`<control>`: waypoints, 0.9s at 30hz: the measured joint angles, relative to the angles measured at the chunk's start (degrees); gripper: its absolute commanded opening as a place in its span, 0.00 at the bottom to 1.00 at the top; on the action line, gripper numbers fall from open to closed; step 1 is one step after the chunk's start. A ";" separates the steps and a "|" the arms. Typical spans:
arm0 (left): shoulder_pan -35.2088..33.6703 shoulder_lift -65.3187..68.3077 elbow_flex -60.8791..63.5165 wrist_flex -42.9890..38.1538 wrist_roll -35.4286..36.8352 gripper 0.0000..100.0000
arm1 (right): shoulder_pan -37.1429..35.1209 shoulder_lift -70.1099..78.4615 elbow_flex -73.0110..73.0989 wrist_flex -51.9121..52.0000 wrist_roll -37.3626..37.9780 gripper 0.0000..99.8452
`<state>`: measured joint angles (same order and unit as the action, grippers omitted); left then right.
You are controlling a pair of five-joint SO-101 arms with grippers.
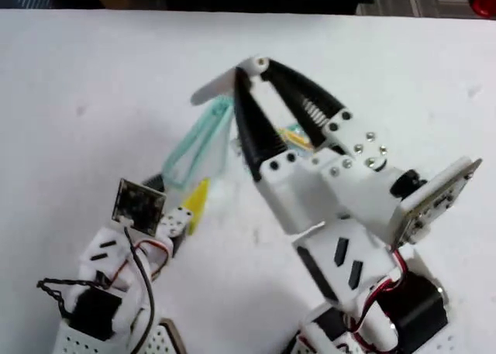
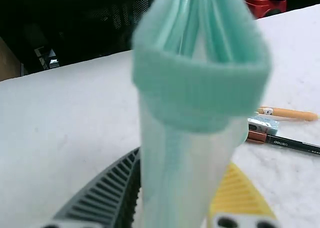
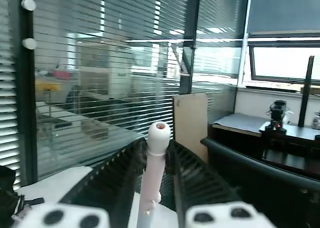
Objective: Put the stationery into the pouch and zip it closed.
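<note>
A mint-green pouch [image 1: 198, 139] stands tilted off the white table [image 1: 93, 83], its open mouth [image 2: 200, 91] turned up. My left gripper [image 1: 182, 190] is shut on its lower part, a grey finger [image 2: 107, 198] on one side and a yellow finger [image 2: 235, 193] on the other. My right gripper [image 1: 249, 73] is above and just right of the pouch, shut on a white pen [image 1: 225, 83] that sticks out past the black fingertips. That white pen [image 3: 155, 158] has a red-dotted end. An orange pen [image 2: 287, 114], a black pen [image 2: 290, 144] and a small blue eraser [image 2: 262, 123] lie on the table.
The loose stationery [image 1: 298, 137] lies partly hidden under the right arm. The right arm's white body [image 1: 356, 199] covers the table's middle right. Bare table lies to the left and far side. The table's far edge [image 1: 155, 12] borders a dark floor.
</note>
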<state>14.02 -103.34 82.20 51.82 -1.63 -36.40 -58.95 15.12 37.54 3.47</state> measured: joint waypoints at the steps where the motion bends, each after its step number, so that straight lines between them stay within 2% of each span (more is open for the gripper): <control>1: 0.00 0.00 0.00 0.00 0.00 0.20 | -0.09 0.79 0.00 0.09 0.09 0.01; 7: 0.00 0.00 0.00 0.00 0.00 0.20 | -0.44 0.09 0.09 4.04 0.18 0.01; 12: 0.00 0.00 0.00 0.00 0.00 0.20 | -3.43 -2.90 0.00 7.47 0.18 0.01; 21: 0.00 0.00 0.00 0.00 0.00 0.20 | -4.13 5.80 0.00 14.51 0.18 0.02; 23: 0.00 0.00 0.00 0.00 0.00 0.20 | -4.92 7.30 0.00 15.21 0.18 0.07; 27: 0.00 0.00 0.00 0.00 0.00 0.20 | -7.91 8.00 -0.44 18.90 0.18 0.26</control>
<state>14.02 -103.34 82.20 51.82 -1.63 -44.31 -50.95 14.68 56.44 3.65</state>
